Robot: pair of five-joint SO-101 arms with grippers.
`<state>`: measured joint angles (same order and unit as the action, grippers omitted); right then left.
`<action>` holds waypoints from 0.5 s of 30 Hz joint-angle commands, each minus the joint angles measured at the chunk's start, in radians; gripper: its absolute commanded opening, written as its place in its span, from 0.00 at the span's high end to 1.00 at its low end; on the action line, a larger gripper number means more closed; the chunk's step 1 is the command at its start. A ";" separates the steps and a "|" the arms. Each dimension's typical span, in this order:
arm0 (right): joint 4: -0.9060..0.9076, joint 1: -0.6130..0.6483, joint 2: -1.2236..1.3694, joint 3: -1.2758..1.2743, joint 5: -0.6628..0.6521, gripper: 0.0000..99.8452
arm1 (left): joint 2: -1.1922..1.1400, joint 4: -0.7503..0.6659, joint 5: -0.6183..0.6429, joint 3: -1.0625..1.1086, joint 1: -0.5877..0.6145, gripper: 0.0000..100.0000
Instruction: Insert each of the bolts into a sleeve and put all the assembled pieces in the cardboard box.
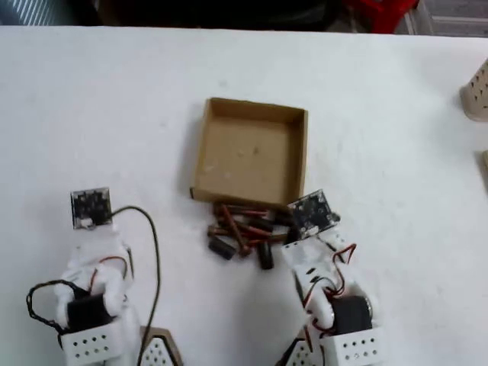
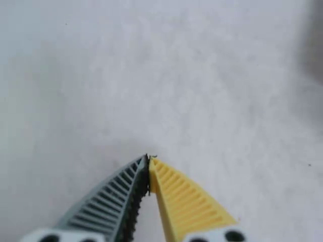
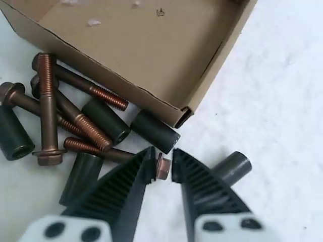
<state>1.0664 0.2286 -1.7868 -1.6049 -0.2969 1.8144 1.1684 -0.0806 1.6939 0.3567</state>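
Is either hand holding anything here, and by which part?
The right hand is at a bolt's flanged head, not clearly holding it. The left hand is shut on nothing.

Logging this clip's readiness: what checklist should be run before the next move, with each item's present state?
1. Cardboard box open, nothing in it: ok.
2. Right pincer at a bolt head: ok.
3. Firm hold on that bolt: cannot tell.
4. Sleeve lying free on the table: ok.
5. Left pincer ready for a sleeve: not ok, shut over bare table.
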 commanded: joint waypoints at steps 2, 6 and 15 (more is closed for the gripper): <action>0.070 0.008 -0.001 0.098 -0.008 0.89 | 0.008 0.006 -0.080 -0.009 0.008 0.98; 0.074 0.010 0.001 0.123 -0.014 0.92 | 0.008 0.012 -0.084 -0.025 0.033 0.97; 0.001 0.047 0.450 0.250 -0.006 0.92 | 0.007 0.023 -0.087 -0.058 0.081 0.85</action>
<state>1.1139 0.2670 -1.5336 -1.4346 -0.2969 1.8144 1.1822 -0.1542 1.6863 0.4304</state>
